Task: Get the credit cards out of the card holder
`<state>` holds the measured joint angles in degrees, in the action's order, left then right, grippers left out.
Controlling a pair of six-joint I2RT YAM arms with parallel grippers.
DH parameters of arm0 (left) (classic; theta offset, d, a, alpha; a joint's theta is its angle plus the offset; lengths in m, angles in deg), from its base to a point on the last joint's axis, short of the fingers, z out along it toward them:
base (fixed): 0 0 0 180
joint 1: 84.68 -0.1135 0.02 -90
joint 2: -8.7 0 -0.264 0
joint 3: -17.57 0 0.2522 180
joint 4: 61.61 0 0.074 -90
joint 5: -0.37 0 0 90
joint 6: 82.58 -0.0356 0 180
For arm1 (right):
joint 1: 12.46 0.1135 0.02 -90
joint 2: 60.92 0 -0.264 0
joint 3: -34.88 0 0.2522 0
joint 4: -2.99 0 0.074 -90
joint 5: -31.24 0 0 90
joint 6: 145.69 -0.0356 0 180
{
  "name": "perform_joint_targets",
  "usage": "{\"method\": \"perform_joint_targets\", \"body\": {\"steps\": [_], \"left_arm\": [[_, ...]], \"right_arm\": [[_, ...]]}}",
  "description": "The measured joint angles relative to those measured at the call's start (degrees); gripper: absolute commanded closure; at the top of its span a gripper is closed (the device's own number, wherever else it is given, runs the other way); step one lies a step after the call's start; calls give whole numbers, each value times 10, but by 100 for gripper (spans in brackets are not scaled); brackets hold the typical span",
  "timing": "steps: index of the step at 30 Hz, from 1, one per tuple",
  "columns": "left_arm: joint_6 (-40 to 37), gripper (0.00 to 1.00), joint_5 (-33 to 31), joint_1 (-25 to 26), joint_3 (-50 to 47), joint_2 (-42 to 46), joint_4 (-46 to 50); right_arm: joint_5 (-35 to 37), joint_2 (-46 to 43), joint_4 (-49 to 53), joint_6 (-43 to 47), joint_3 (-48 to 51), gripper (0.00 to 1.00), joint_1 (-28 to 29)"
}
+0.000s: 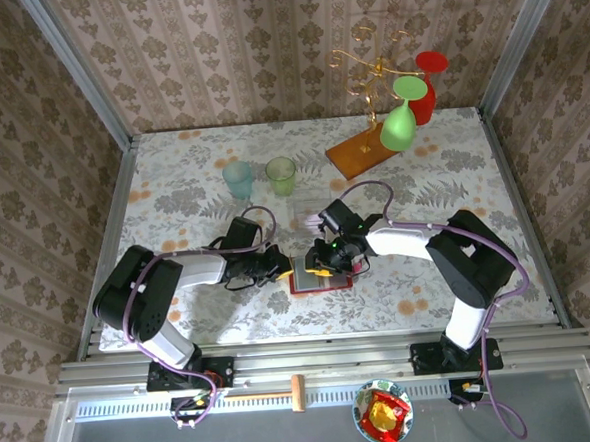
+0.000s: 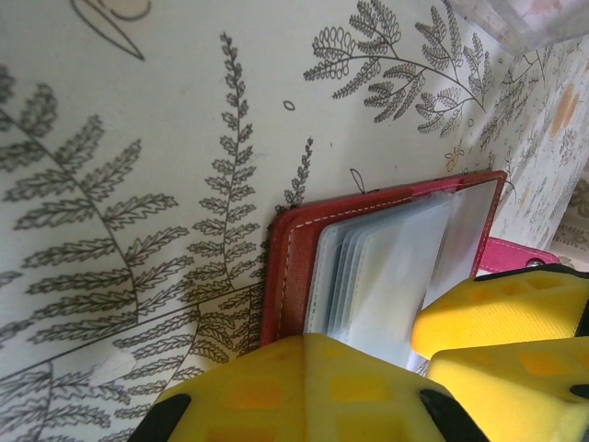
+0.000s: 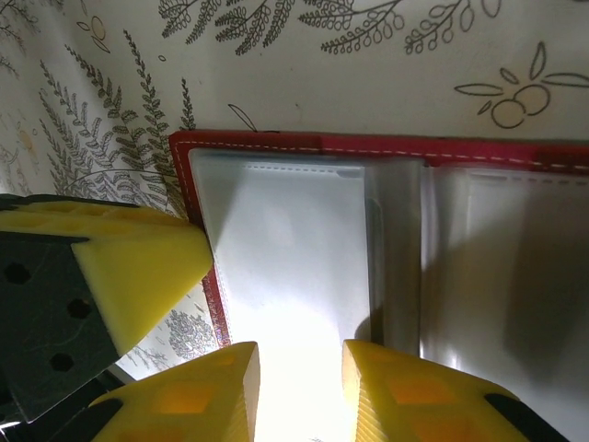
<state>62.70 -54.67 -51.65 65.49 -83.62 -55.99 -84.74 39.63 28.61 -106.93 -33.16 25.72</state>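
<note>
Floral tablecloth (image 1: 192,167), card holder (image 1: 324,284) open flat (long axis left-right)

I see the table (image 1: 174,203) in its leaf-and-flower print carrying a teal cup (image 1: 238,178) and a green cup (image 1: 281,174) side by side, a wooden board (image 1: 356,154) at back right, and the red card holder (image 1: 319,285) lying open near the front
</note>
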Motion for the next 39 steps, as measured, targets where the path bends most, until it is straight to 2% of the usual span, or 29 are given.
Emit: {"method": "perform_joint_targets", "body": {"steps": [18,30,39], "left_arm": [[-7,92,8,-2,0,-3,4],[-35,92,26,-24,0,-3,28],[-45,90,28,-28,6,-3,44]], "right_arm": [[14,7,16,5,-9,66,1],[15,3,16,4,-5,66,-3],[8,2,-11,-2,13,66,-8]]}}
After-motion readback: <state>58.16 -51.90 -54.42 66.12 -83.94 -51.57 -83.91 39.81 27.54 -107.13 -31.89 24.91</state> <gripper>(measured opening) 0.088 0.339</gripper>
